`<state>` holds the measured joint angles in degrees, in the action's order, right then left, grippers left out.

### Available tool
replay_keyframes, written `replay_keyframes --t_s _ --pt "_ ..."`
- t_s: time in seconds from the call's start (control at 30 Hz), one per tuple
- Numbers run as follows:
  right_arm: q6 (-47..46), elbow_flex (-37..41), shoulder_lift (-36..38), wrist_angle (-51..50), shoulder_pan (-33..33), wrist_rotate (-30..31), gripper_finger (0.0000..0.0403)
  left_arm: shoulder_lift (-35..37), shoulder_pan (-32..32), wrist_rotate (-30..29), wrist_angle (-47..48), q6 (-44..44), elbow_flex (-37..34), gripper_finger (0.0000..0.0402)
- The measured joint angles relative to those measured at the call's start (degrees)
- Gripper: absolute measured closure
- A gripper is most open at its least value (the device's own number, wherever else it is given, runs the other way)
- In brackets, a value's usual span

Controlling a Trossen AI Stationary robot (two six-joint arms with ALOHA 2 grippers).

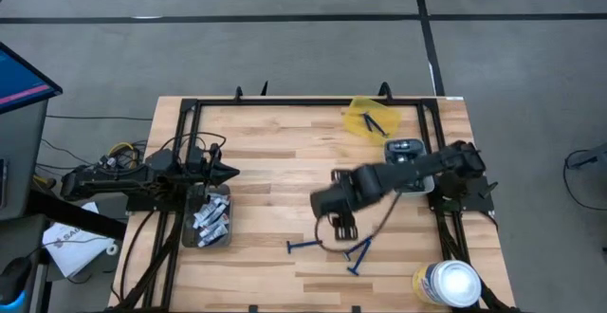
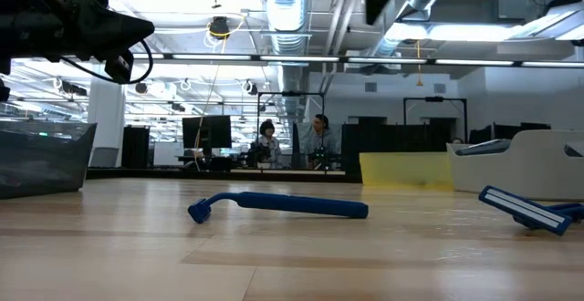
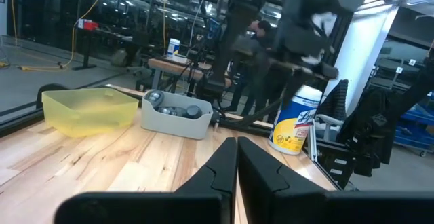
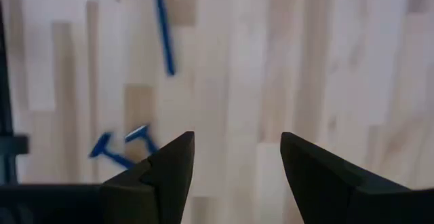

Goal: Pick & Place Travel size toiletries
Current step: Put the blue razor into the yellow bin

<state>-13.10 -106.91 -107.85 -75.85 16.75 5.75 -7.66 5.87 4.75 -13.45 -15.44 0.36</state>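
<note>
Bright overhead light, blurred wrist views

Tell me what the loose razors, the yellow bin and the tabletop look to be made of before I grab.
Razors: likely moulded plastic, uniform blue with a soft sheen. Yellow bin: thin translucent plastic, since light passes through its walls. Tabletop: wood, pale jointed strips with visible grain and a smooth, slightly glossy finish. Right hand hangs open above the razors.

Three razors (image 1: 305,247) lie mid-table between a tube-filled bin (image 1: 208,218) (left) and two right-hand trays (image 1: 408,166).
</note>
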Motion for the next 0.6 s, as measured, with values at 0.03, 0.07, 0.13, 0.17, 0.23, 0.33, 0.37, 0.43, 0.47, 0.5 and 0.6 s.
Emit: replay_keyframes --t_s 0.03,0.07,0.13,0.17,0.23,0.33,0.37,0.43,0.47,0.5,0.6 --pt "-1.4 0.9 0.0 0.2 1.4 0.0 0.0192 0.0 0.0 0.0 0.0 0.0 0.0 0.0395" --pt "-2.7 2.1 0.0 0.9 2.7 0.0 0.0192 0.0 0.0 0.0 -0.1 0.0 0.0 0.0396" --pt "-4.1 5.1 0.1 2.6 5.2 -0.2 0.0192 0.0 0.0 0.0 -0.2 0.0 0.0 0.0396" --pt "-4.5 6.7 0.0 3.0 6.5 -0.4 0.0191 0.0 0.0 0.0 -0.3 0.0 0.0 0.0395" --pt "-5.2 10.2 0.0 3.9 8.7 -1.1 0.0191 0.0 0.0 0.0 -0.4 0.0 0.0 0.0393" --pt "-5.5 17.0 0.0 6.5 11.7 -1.5 0.0193 0.0 0.0 0.0 -0.5 0.0 0.0 0.0394" --pt "-5.4 19.2 0.0 7.6 12.6 -1.5 0.0194 0.0 0.0 0.0 -0.5 0.0 0.0 0.0395" --pt "-4.5 23.7 0.0 11.6 14.1 -1.5 0.0195 0.0 0.0 0.0 -0.5 0.0 0.0 0.0396" --pt "-3.8 25.9 0.0 13.7 14.7 -1.8 0.0196 0.0 0.0 0.0 -0.6 0.0 0.0 0.0396" --pt "-3.0 27.9 0.0 15.7 15.2 -2.6 0.0196 0.0 0.0 0.0 -0.7 0.0 0.0 0.0395" --pt "-1.2 32.9 0.0 23.2 15.0 -4.4 0.0194 0.0 0.0 0.0 -0.8 0.0 0.0 0.0393"
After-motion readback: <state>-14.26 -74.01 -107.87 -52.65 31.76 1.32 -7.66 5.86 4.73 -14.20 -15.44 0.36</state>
